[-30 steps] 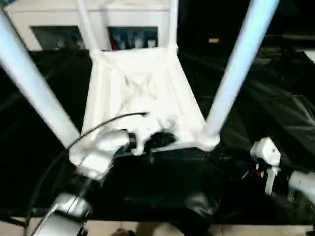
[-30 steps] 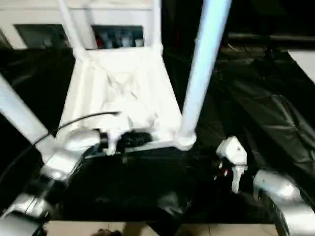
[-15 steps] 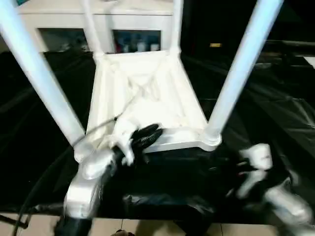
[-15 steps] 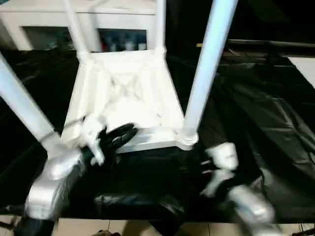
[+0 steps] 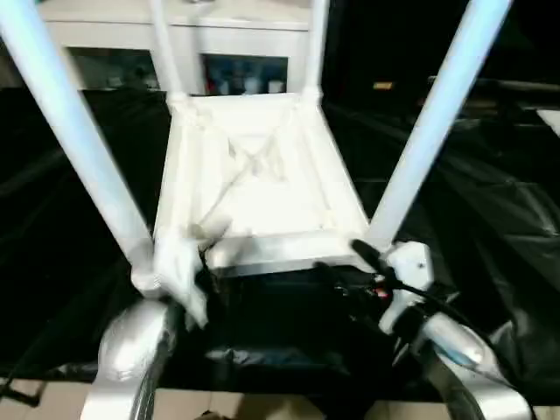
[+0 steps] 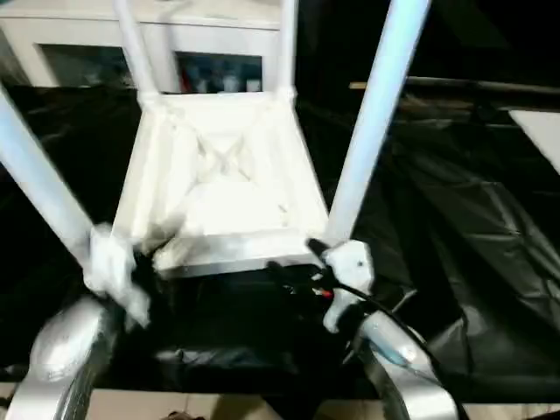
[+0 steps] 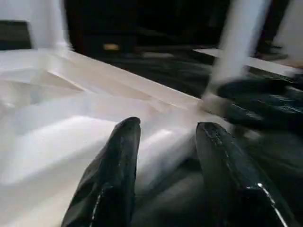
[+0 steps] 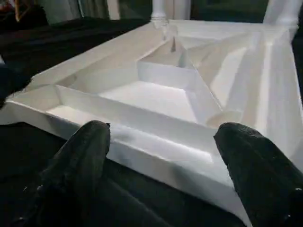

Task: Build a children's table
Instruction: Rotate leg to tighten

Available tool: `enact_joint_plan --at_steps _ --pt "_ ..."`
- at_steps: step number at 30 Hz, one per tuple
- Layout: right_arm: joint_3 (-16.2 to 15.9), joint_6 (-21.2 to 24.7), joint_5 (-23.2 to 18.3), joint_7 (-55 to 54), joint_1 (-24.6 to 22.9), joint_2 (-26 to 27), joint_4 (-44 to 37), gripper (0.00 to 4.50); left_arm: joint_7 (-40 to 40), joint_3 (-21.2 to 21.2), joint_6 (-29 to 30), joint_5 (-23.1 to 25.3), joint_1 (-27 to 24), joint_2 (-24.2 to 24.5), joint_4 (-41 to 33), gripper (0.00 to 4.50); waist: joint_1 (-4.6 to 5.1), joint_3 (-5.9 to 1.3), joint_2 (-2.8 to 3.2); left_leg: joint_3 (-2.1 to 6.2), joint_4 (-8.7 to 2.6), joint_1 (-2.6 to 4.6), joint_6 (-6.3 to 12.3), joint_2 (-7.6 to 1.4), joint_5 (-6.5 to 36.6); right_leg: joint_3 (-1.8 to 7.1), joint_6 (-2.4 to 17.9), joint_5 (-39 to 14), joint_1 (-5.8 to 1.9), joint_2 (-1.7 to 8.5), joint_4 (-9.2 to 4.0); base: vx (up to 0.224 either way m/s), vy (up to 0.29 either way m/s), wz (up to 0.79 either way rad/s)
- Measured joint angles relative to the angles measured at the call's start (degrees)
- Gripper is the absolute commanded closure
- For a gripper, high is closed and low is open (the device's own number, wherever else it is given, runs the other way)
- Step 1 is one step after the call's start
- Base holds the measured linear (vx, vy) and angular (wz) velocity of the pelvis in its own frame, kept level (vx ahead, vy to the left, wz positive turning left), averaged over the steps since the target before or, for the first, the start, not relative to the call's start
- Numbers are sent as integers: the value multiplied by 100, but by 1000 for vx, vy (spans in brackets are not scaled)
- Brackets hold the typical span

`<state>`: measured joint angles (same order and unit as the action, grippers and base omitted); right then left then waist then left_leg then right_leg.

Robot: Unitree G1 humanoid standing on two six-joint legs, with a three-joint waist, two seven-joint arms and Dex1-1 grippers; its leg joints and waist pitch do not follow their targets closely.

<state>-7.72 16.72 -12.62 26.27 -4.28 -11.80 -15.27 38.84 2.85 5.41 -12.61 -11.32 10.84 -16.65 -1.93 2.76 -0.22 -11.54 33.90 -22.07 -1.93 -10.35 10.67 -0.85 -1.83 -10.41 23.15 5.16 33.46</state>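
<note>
While both silver forearms reach in from the near edge in the left eye view, the children's table [image 5: 254,175] lies upside down on the black-covered worktop [image 5: 490,219], ribbed underside up, with four white tubular legs standing in its corner sockets. Left claw [image 5: 188,262]: blurred, at the near left corner of the tabletop, just beside the near left leg [image 5: 79,131]; its fingers cannot be made out here. Right claw [image 5: 350,262]: black fingers spread, pointing toward the near edge of the tabletop close to the base of the near right leg [image 5: 429,131]; nothing between them. White cabinet [image 5: 175,35] stands behind the worktop.

Right eye view: same layout. Right claw sits just in front of the tabletop's near rim, beside the near right socket; left forearm [image 6: 61,350] rises toward the near left corner.

Left wrist view: left claw's two black fingers [image 7: 113,179] stand parted, holding nothing. Tabletop rim lies directly ahead of them and partly between them; whether they touch it cannot be told. The other claw's dark fingers [image 7: 260,101] show farther along the same rim, near a leg base.

Right wrist view: right claw's fingers [image 8: 80,161] wide apart, empty. Tabletop's near rim [image 8: 156,151] spans the gap just ahead of the tips; ribbed compartments lie beyond.
</note>
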Motion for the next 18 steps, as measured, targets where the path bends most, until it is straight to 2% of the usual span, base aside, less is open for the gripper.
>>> enact_joint_plan --at_steps 3,4,6,9,12,16,18 --pt "-91 -6 4 24 33 6 95 56 -203 -277 -136 -12 -7 -190 -32 189 11 1 -14 0 2 2 0 2 -1 7 -5 1 -2 0 0 0 0 0" --pt "-102 -6 4 33 56 7 134 56 -456 -479 -226 0 -5 -369 -52 158 17 3 -28 0 3 2 0 2 -1 8 -6 2 -1 0 0 0 0 0" --pt "-109 -11 5 36 92 5 206 56 -815 -761 -389 -12 -36 -633 -69 157 29 -10 -58 1 4 3 -1 2 -1 8 -8 2 -1 -1 0 0 0 0" --pt "-106 -78 9 29 98 1 244 56 -1239 -965 -778 -9 -344 -778 -160 135 57 -32 -93 6 4 3 -1 2 0 7 -18 1 0 -4 -1 0 0 0" --pt "-105 -91 17 16 108 9 254 56 -1509 -1102 -1069 9 -506 -801 -167 111 30 -33 -96 9 3 -1 -2 2 0 8 -23 0 0 -6 -5 0 0 0" --pt "-97 -108 17 -11 137 3 261 56 -1563 -1192 -1109 83 -598 -781 -229 77 17 -34 -92 11 3 -1 -2 2 0 8 -26 1 -1 -8 -5 0 0 0" --pt "-96 -116 20 -18 137 4 281 56 -1718 -1213 -1175 252 -596 -905 -229 65 22 -31 -69 11 3 0 -2 2 0 8 -27 2 -4 -8 -13 0 0 0"
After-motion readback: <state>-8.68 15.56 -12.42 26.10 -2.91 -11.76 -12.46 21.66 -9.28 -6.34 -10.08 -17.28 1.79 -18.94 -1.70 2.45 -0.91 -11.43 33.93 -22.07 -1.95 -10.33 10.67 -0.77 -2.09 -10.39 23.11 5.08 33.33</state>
